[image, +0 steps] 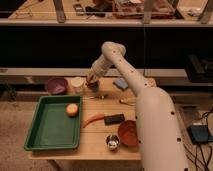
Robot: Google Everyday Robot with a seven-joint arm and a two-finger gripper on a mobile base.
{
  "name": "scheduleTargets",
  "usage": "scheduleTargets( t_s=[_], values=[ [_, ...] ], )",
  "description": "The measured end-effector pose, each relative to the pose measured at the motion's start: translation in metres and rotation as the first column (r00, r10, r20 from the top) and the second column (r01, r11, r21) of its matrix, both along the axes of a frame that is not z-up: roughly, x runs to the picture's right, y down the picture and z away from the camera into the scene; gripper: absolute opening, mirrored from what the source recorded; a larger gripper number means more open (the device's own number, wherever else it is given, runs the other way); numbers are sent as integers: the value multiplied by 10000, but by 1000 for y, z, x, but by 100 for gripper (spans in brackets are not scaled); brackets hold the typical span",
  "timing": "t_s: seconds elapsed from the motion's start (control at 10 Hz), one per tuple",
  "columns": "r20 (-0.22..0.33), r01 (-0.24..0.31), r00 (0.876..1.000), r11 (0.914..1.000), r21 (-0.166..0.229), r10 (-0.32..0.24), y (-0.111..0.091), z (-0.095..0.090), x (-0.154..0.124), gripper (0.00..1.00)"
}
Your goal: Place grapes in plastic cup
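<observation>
Closest to me is the fat white robot arm (155,135), coming up past the front of the wooden tabletop (95,150) and reaching over to the back row. Its hand (92,81) hangs just beside the pale plastic cup (76,85), on the side away from the round purple bowl (56,85). It's low too, roughly level with the cup's rim. Right at the hand there's what I take to be the small dark bunch of grapes (92,86). Honestly I can't tell whether the hand is gripping it or just sitting over it.

What worries me is that the hand is next to the cup, not above it. A release there probably drops the grapes on the tabletop beside the cup. And since it's so low, a straight sideways move could clip the cup's wall and shove it into the purple bowl; a cup like that looks like it would tip easily. I'd want it to lift first, then centre over the opening. A loose bunch could also snag the rim and drag the cup over.
</observation>
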State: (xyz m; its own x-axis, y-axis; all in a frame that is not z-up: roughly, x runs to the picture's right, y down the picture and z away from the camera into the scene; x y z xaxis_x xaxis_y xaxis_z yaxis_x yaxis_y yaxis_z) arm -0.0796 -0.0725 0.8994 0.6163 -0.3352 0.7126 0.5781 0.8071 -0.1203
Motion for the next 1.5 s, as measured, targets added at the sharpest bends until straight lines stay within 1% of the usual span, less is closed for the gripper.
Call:
scheduleTargets(
  t_s=[0.1, 0.3, 0.4, 0.5, 0.6, 0.8, 0.9, 1.0, 1.5],
  values=[
    [-13, 22, 10000, 10000, -42, -22, 0, 1, -1, 5],
    [-11, 76, 10000, 9999, -143, -76, 0, 3, -3, 21],
    [-21, 106, 9999, 9997, -210, -107, 2, 4, -2, 34],
    [-28, 115, 9999, 9996, -241, -116, 2, 4, -1, 43],
    [-28, 129, 9999, 9996, -257, -130, 2, 4, 0, 56],
    [-20, 145, 9999, 9996, -237, -145, 1, 3, -1, 74],
    [-15, 144, 9999, 9996, -224, -145, 0, 3, -2, 78],
    [-31, 105, 9999, 9997, -214, -105, -1, 3, -3, 80],
    [-47, 51, 10000, 9998, -184, -52, -4, 3, -4, 80]
  ],
)
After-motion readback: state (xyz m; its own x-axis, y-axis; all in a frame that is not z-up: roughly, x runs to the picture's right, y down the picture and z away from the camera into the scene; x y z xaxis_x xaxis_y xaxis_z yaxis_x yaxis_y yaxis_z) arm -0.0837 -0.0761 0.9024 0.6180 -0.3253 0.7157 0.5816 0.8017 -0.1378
